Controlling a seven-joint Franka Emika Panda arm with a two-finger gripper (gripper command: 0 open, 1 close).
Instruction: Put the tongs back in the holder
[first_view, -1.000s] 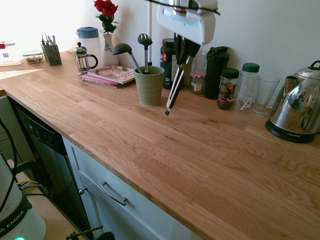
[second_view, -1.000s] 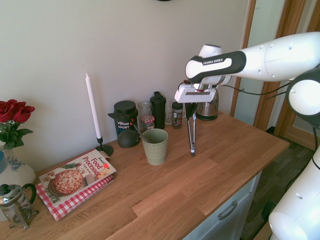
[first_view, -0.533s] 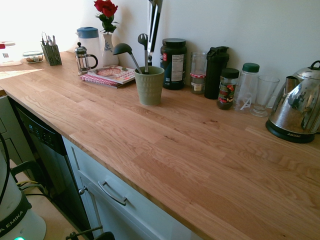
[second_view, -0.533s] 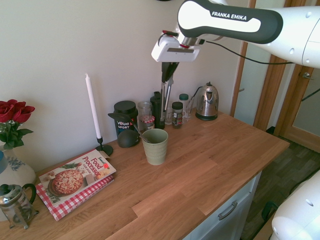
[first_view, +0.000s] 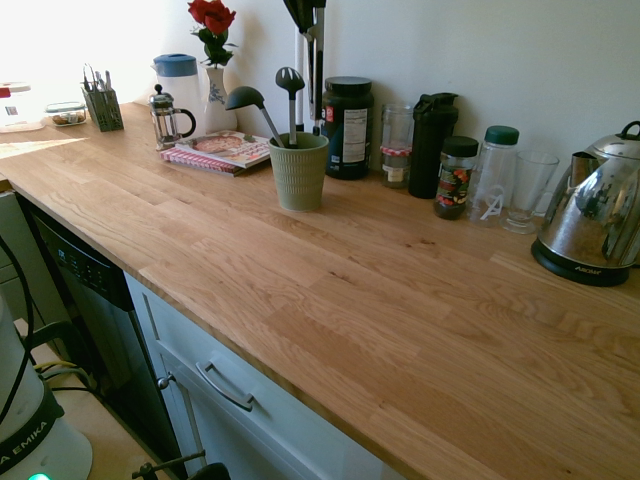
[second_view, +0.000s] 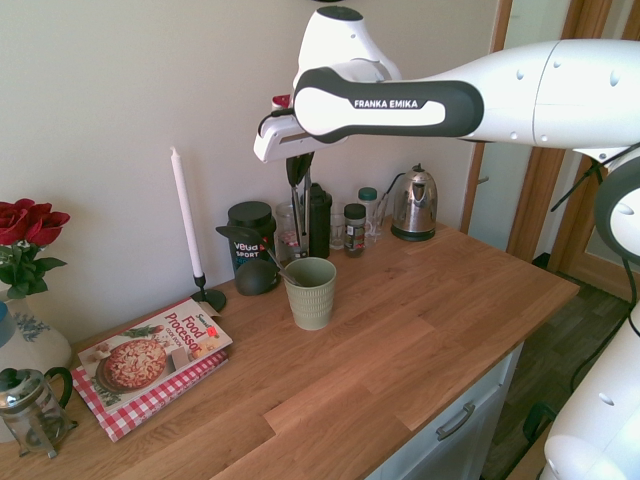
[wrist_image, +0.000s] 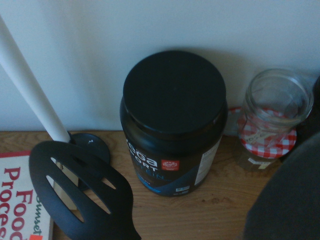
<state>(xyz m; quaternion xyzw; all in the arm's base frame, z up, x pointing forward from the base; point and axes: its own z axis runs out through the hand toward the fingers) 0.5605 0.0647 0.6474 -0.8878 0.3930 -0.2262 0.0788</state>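
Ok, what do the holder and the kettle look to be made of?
The holder: probably matte ceramic or plastic, going by its ribbed, sage-green wall without strong glints; I can't tell which. The kettle: polished metal, likely stainless steel, given the mirror-like reflections on its body; its black base looks like plastic.

franka emika: arm (second_view: 560, 95) | food processor: book (second_view: 155, 365) | vega sport: tub (second_view: 252, 245)
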